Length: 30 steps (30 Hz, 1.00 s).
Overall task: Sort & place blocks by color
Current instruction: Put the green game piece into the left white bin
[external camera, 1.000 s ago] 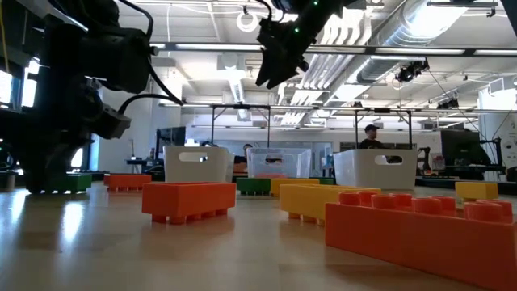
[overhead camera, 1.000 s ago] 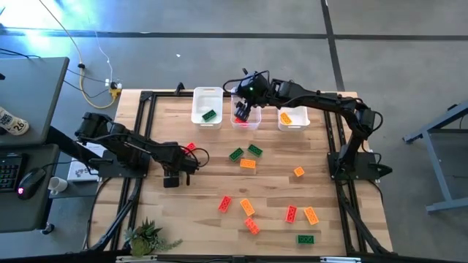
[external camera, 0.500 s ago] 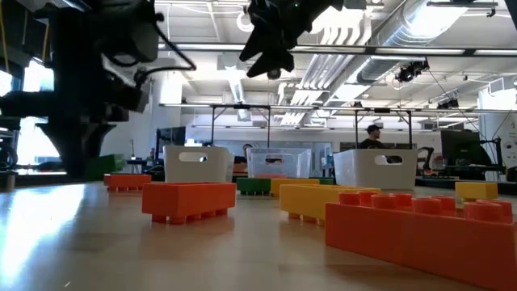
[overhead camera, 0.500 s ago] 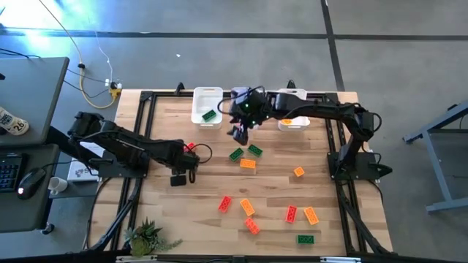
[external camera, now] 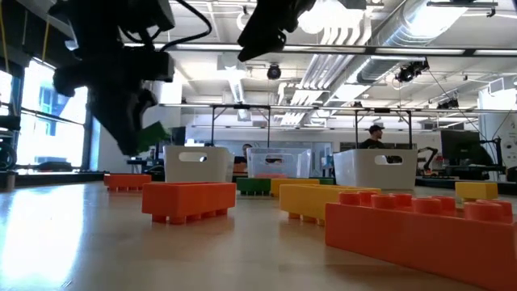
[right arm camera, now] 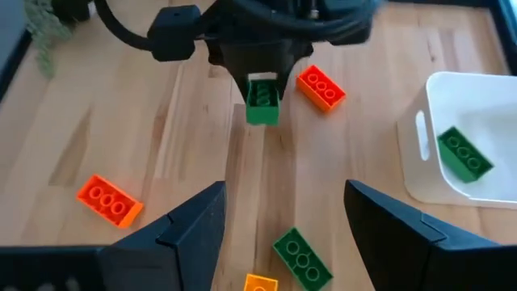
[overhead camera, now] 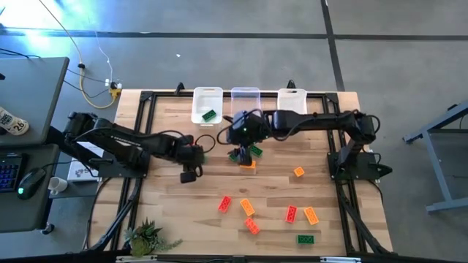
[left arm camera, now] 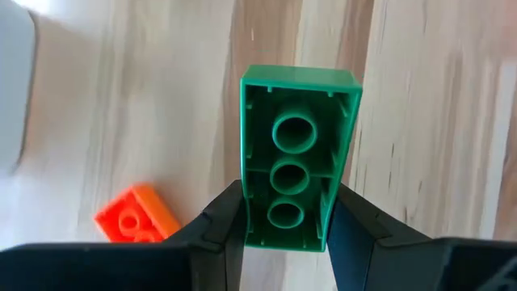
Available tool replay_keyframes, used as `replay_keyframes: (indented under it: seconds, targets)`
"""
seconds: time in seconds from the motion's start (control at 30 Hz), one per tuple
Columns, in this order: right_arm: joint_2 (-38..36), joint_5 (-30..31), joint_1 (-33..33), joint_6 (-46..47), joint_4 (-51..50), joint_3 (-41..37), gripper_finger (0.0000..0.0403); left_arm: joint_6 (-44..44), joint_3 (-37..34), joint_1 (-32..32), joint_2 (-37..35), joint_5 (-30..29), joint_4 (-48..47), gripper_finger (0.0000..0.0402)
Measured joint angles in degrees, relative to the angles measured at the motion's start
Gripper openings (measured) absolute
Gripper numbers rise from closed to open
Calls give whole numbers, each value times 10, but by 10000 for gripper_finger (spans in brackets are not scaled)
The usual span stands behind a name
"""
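Note:
My left gripper (left arm camera: 284, 202) is shut on a green block (left arm camera: 297, 153) and holds it above the left half of the table (overhead camera: 168, 212); the low view shows the block (external camera: 153, 133) in the air. A red block (left arm camera: 137, 217) lies on the wood beside it. My right gripper (right arm camera: 283, 198) hangs open above the table's middle (overhead camera: 240, 142), over two green blocks (overhead camera: 254, 150) and an orange one (overhead camera: 248, 165). Three bins stand along the far edge; the left white bin (overhead camera: 197, 102) holds a green block (overhead camera: 209, 115). My left gripper pinches the green block's two long sides (left arm camera: 249, 212) between its two fingers (left arm camera: 218, 230), near one end. The fingers slant steeply down from the table's left. The block sticks out past the fingertips, its hollow underside toward the wrist camera, lifted clear of the table.
Several red, orange and green blocks lie scattered over the near right part of the table (overhead camera: 291, 213). A clear bin (overhead camera: 246, 96) and a white bin (overhead camera: 292, 98) stand beside the left one. A small plant (overhead camera: 150, 237) sits at the near left corner.
My left gripper has risen and gone toward the table's right, tipping steeper, and the green block has come up off the table with it. My right gripper has swung from over the middle bin toward the near edge, to above the green blocks in the middle.

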Motion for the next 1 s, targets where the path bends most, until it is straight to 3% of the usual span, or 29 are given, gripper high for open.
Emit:
replay_keyframes:
  seconds: [0.17,0.63,1.0]
  targets:
    - [0,35,21,-5,0,0,239,13,0,12,0,0,64,105]
    - [0,37,34,4,1,0,239,55,0,19,0,0,290,105]
    - [0,37,34,6,26,0,239,68,0,19,0,-6,374,105]
